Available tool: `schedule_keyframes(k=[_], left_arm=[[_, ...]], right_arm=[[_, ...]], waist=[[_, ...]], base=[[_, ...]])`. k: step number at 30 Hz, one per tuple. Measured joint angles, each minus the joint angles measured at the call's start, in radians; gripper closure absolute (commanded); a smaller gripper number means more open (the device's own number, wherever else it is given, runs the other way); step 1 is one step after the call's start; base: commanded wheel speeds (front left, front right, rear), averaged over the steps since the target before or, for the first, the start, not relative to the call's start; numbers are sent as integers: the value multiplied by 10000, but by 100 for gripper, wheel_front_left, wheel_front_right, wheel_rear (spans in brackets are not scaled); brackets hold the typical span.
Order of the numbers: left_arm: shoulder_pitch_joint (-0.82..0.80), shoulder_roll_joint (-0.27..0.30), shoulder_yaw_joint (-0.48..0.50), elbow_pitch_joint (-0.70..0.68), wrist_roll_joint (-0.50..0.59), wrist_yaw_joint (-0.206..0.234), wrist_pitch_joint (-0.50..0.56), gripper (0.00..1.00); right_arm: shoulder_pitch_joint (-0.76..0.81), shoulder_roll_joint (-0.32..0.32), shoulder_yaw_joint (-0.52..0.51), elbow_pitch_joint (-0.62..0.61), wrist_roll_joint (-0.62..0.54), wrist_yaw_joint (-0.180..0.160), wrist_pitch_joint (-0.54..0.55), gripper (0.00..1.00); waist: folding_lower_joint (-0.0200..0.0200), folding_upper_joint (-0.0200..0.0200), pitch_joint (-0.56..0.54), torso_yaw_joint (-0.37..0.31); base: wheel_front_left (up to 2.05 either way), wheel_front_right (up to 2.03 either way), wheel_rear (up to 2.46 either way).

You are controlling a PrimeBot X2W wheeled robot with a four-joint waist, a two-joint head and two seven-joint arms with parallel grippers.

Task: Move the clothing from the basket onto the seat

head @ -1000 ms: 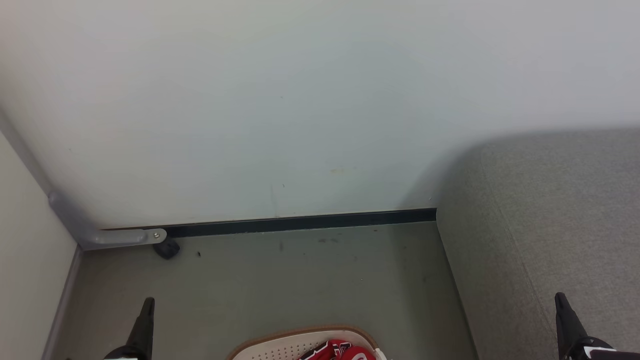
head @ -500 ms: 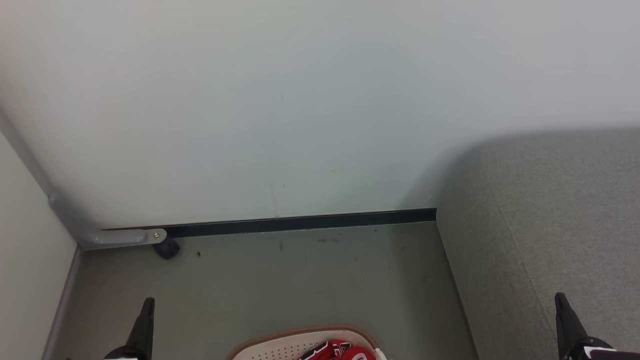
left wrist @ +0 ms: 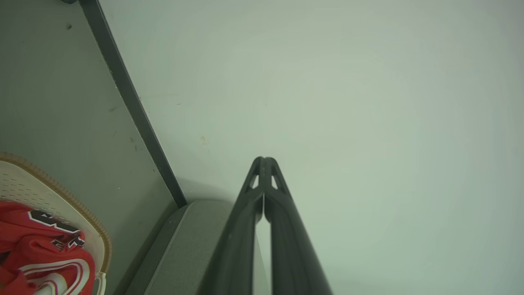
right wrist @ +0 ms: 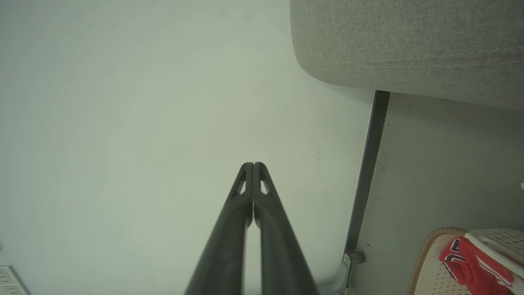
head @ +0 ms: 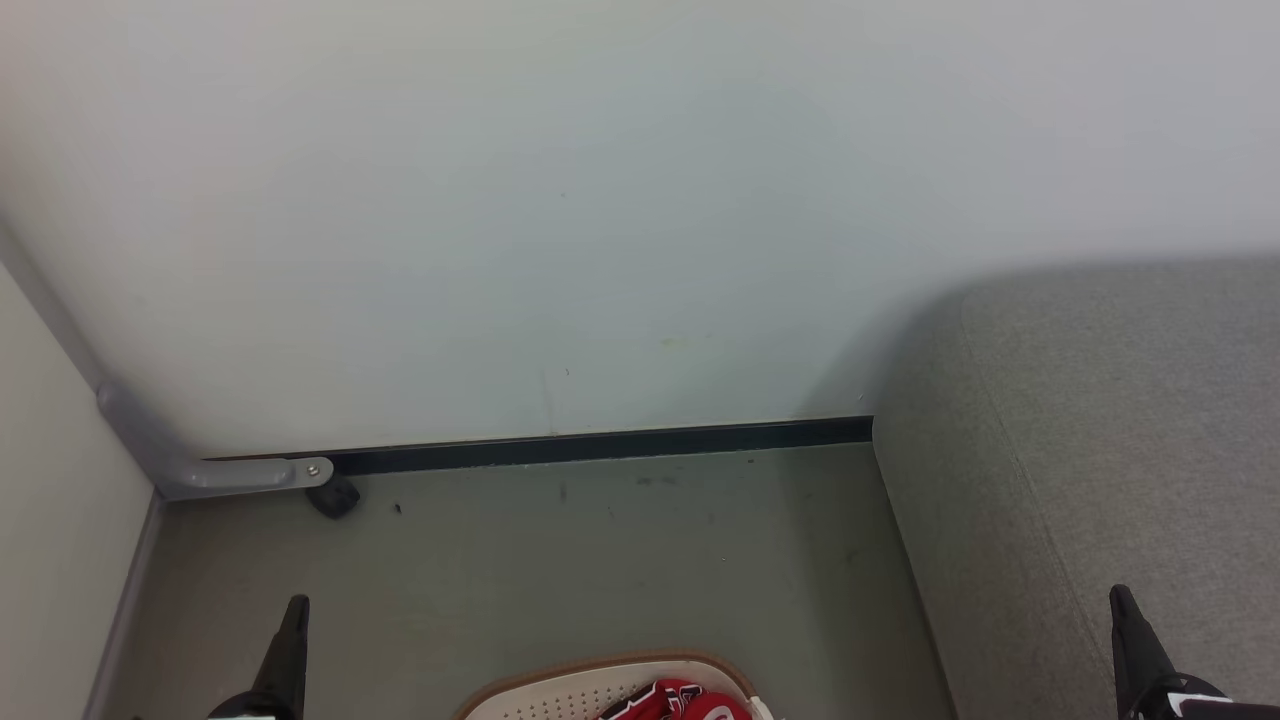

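Observation:
The cream basket with its brown rim sits on the floor at the bottom middle of the head view, red and white clothing lying in it. The grey seat fills the right side. My left gripper stands shut at the lower left, left of the basket. My right gripper stands shut at the lower right, over the seat's front. In the left wrist view the left gripper is shut and empty, with the basket and clothing at lower left. In the right wrist view the right gripper is shut, with the seat above and the clothing at lower right.
A pale wall with a dark skirting strip stands behind the grey-green floor. A metal bracket and a small dark foot sit at the left corner, beside a side panel.

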Motion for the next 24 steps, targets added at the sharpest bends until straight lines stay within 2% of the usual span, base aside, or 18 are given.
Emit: schedule_keyframes(k=[24], left_arm=[[0, 0, 0, 0, 0, -2, 0, 100]], right_arm=[[0, 0, 0, 0, 0, 0, 0, 100]], waist=[[0, 0, 0, 0]], base=[[0, 0, 0]])
